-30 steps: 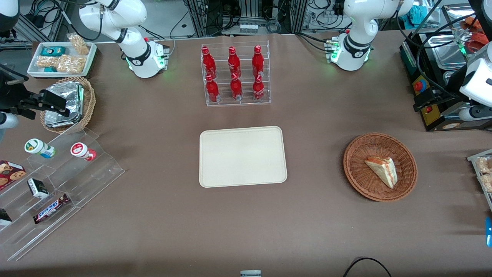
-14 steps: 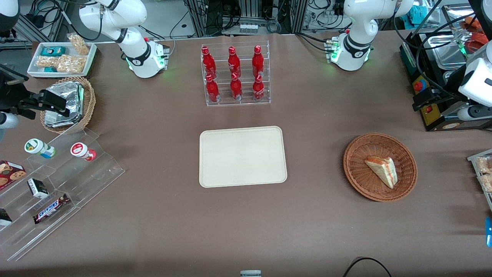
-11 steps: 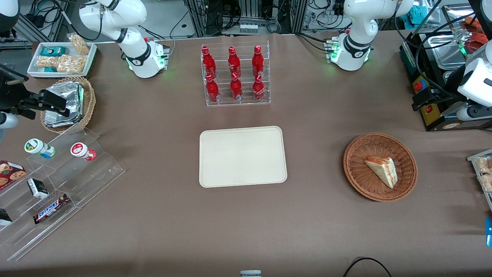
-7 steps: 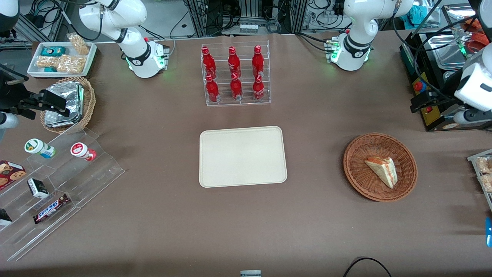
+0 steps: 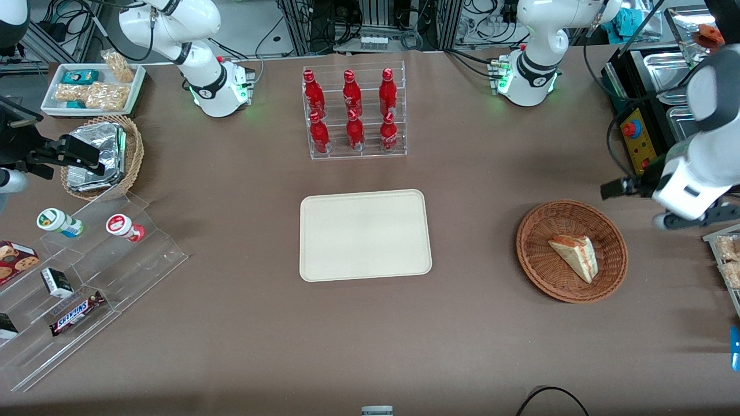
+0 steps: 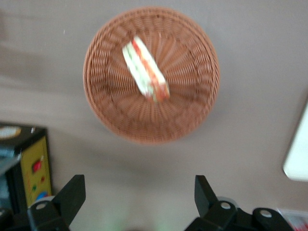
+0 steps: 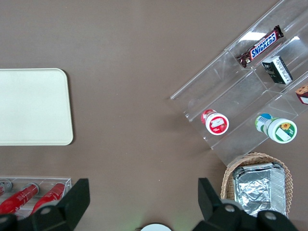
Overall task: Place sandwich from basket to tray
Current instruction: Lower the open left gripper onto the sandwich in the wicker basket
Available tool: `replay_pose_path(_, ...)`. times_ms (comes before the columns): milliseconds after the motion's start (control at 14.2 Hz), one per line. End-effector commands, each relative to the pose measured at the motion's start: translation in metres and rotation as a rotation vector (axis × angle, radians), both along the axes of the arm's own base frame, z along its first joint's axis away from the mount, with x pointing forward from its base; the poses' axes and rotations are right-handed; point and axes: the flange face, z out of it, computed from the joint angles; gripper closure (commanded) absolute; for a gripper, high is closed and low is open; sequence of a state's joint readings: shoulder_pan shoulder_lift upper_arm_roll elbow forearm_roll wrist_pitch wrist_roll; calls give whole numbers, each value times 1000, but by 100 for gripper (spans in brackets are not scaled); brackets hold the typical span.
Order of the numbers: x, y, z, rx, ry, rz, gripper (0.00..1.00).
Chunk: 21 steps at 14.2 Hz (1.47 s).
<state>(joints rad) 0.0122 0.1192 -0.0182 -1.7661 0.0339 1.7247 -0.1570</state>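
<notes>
The sandwich (image 5: 575, 254), a pale wedge with orange-red and green filling, lies in the shallow brown wicker basket (image 5: 529, 231) toward the working arm's end of the table. The left wrist view shows the sandwich (image 6: 145, 70) in the basket (image 6: 192, 110) too. My left gripper (image 5: 615, 189) hangs above the table beside the basket, slightly farther from the front camera than it. In the left wrist view the gripper (image 6: 138, 192) is open wide and empty. The cream tray (image 5: 364, 234) lies bare at mid-table; its corner shows in the left wrist view (image 6: 298, 159).
A yellow and black control box (image 5: 636, 138) with a red button stands near my gripper, with metal trays (image 5: 665, 69) by it. A tray of snack packets (image 5: 725, 260) sits at the table edge. A rack of red bottles (image 5: 354, 112) stands farther back than the cream tray.
My left arm has swung down and toward the front camera, from over the control box to just beside the basket. The sandwich, basket and tray have not moved.
</notes>
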Motion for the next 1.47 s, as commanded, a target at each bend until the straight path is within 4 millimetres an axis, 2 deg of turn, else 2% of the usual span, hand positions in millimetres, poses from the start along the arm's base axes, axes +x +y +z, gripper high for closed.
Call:
replay_pose_path(0,5,3,-56,22,-54,-19,0)
replay_pose_path(70,6,3,-74,19,-71,-18,0)
replay_pose_path(211,5,24,-108,17,-106,19,0)
replay_pose_path(351,3,24,-138,9,-158,54,0)
replay_pose_path(842,17,13,-194,27,-231,664,0)
replay_pose_path(1053,16,11,-219,37,-209,753,0)
replay_pose_path(1123,15,11,-227,43,-196,751,12)
replay_pose_path(1193,14,11,-228,46,-189,736,37)
replay_pose_path(1263,13,11,-228,48,-185,729,72)
replay_pose_path(1333,12,10,-227,52,-176,718,87)
replay_pose_path(1404,9,9,-223,61,-146,683,91)
